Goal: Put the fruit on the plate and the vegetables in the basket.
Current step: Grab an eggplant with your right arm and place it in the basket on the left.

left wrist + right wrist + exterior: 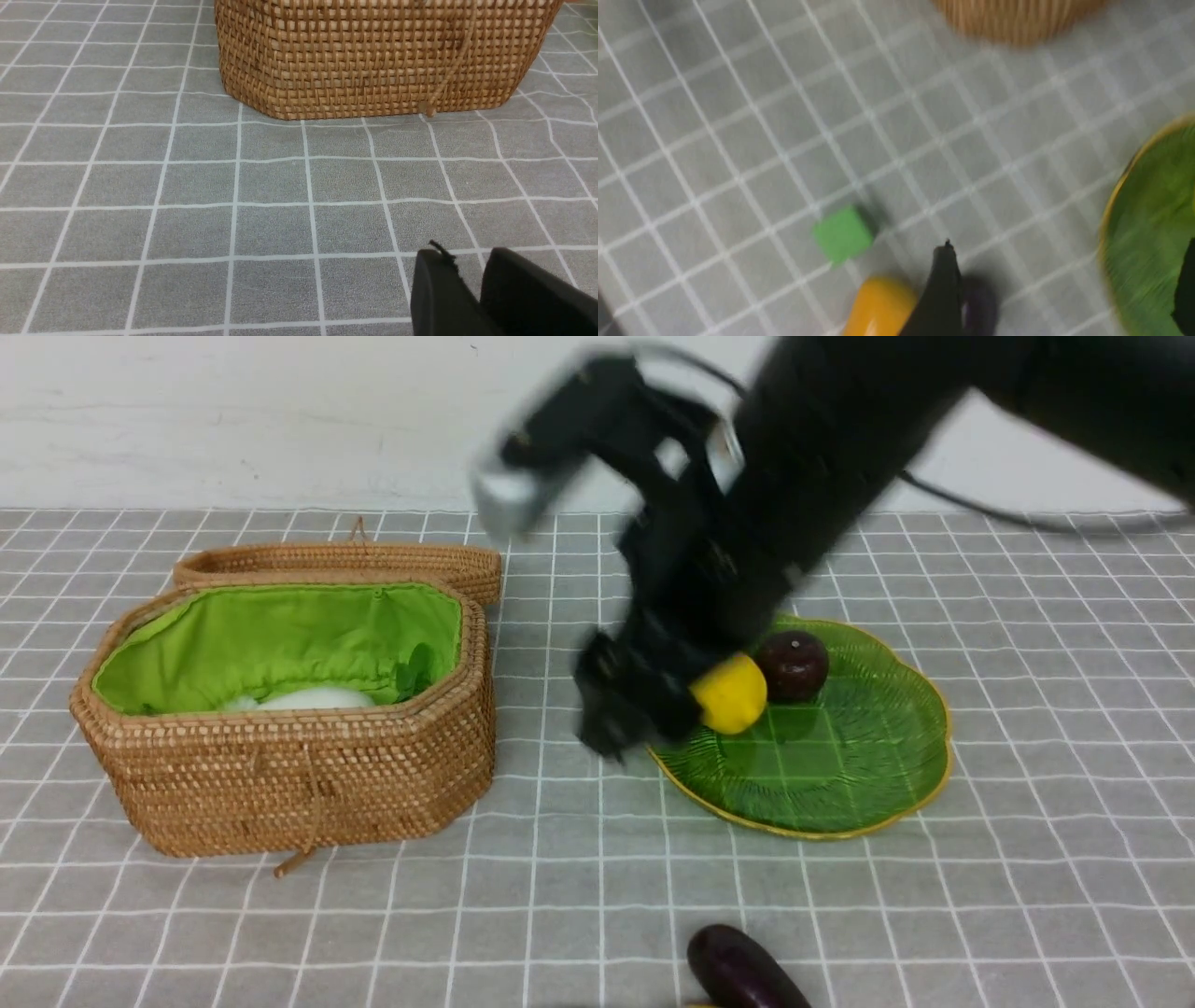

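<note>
The green ribbed plate [840, 775] holds the yellow lemon [730, 693] at its left edge and the round maroon fruit [792, 665] behind it. My right gripper [630, 709], motion-blurred, hangs just left of the lemon; in the right wrist view it [1064, 289] is wide open and empty. That view shows the plate rim [1111, 242], the mango [878, 308] and the purple eggplant [979, 308] on the cloth. The eggplant [742, 973] lies at the front edge. The wicker basket [299, 784] holds the white radish [313, 698]. My left gripper [469, 261] is partly open and empty over the cloth before the basket [373, 56]. The carrot is not in view.
The woven lid [345, 560] leans behind the basket. A small green cube [842, 233] lies on the checked cloth near the mango. My right arm [822, 457] crosses above the plate from the upper right.
</note>
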{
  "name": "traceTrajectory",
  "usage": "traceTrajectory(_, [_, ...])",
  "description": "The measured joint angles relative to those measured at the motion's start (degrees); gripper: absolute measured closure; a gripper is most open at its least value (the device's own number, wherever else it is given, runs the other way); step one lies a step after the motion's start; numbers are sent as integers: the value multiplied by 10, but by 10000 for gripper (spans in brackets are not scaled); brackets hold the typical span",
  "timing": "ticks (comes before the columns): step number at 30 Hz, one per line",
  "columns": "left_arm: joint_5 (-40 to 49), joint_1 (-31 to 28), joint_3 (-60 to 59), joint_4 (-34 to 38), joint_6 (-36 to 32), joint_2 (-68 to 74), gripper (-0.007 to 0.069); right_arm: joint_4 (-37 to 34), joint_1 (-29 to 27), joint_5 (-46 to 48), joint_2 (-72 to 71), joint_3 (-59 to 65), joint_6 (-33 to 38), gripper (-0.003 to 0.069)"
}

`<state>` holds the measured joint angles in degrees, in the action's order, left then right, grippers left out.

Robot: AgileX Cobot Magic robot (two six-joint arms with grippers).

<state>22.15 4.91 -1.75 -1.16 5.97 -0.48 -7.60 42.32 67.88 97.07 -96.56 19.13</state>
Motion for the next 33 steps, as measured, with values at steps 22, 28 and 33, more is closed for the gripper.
traceTrajectory(22, [0,0,0,0,0,0,461,-54,-86,-185,90,243,-165,186])
traceTrajectory(28, [0,0,0,0,0,0,461,-51,-86,-191,104,244,-163,194])
traceTrajectory(33, [0,0,0,0,0,0,459,-50,-86,-194,101,242,-163,190])
